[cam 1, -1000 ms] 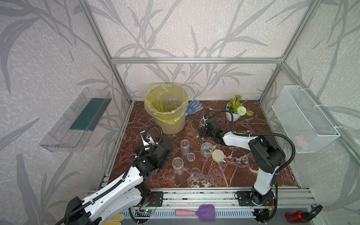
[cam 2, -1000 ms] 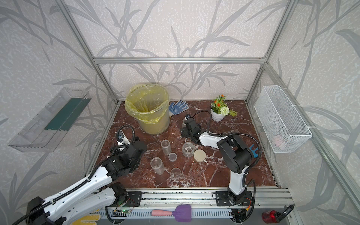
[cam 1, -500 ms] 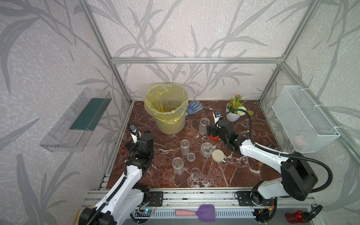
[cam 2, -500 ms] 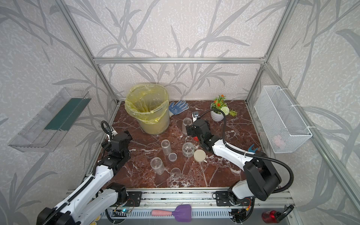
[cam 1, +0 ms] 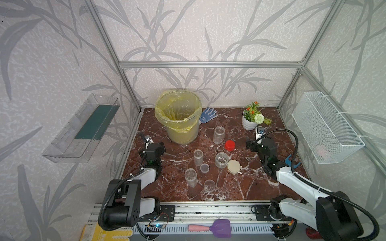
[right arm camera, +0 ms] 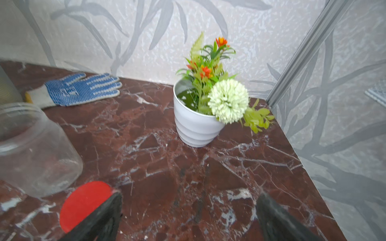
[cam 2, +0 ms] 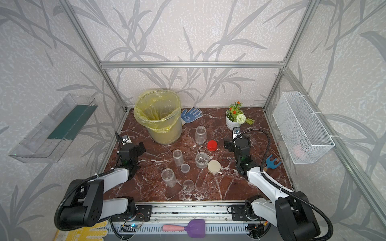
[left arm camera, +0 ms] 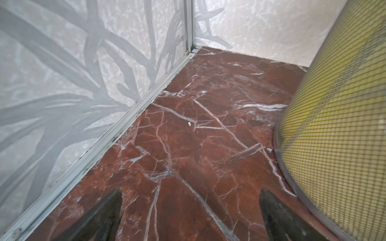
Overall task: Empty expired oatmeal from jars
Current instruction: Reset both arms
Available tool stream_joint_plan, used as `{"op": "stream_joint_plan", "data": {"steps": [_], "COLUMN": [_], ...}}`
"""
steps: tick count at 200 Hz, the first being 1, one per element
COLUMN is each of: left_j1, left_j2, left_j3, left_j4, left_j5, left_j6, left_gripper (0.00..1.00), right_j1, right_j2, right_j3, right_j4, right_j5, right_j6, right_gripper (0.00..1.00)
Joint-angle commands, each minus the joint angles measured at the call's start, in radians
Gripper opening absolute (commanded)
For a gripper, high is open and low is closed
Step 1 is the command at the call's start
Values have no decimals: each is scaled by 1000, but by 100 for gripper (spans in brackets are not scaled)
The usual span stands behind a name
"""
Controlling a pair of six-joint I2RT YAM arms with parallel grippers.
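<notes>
Far left on red marble table (cam 1: 261, 187): bucket with yellow liner (cam 1: 179, 116), upright. Near left of it, left gripper (left arm camera: 190, 194), jaws wide apart, holding nothing. Right of centre, right gripper (right arm camera: 190, 196), jaws equally apart, empty. Mid-table, upright and uncapped: tall jar (cam 1: 218, 135), squat jar (cam 1: 221, 160), two slim jars (cam 1: 198, 157). Touching squat jar, beige lid (cam 1: 234, 167); close to right gripper, red cap (cam 1: 229, 145); among slim jars, two clear lids (cam 1: 204, 168).

Both top views look down from high at six o'clock, sharing the table (cam 1: 250, 187). Wrist cameras sit low and close: left faces the back left corner (eleven o'clock) — right faces the flower pot (right arm camera: 196, 129), just before twelve o'clock.
</notes>
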Motion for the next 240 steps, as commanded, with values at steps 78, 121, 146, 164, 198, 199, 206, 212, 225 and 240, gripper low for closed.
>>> {"op": "stream_joint_plan", "data": {"steps": [78, 121, 146, 164, 198, 199, 206, 212, 225, 240], "left_j1": [31, 27, 23, 23, 22, 21, 21, 21, 21, 20], "left_j2": [194, 201, 202, 202, 203, 203, 203, 203, 204, 204], "left_j3": [21, 55, 57, 57, 57, 57, 57, 57, 60, 59], "left_j4": [235, 180, 179, 178, 179, 179, 178, 177, 175, 174], "left_j5": [104, 104, 101, 100, 98, 98, 97, 98, 97, 94], "left_j6": [38, 47, 49, 49, 50, 49, 51, 49, 49, 50], "left_gripper": [99, 99, 99, 99, 99, 99, 99, 99, 99, 99], "right_j1": [-152, -152, -152, -152, -147, -147, -147, -147, -148, -147], "right_j2": [290, 427, 426, 443, 430, 430, 428, 428, 428, 427], "right_j3": [-136, -108, -105, -53, -41, -41, -37, -34, -34, -34], "right_j4": [482, 578, 567, 501, 454, 453, 447, 443, 438, 439], "right_j5": [-144, -83, -81, -87, -103, -103, -99, -100, -99, -100], "right_j6": [23, 54, 55, 47, 34, 34, 36, 37, 37, 37], "right_gripper": [99, 99, 99, 99, 99, 99, 99, 99, 99, 99]}}
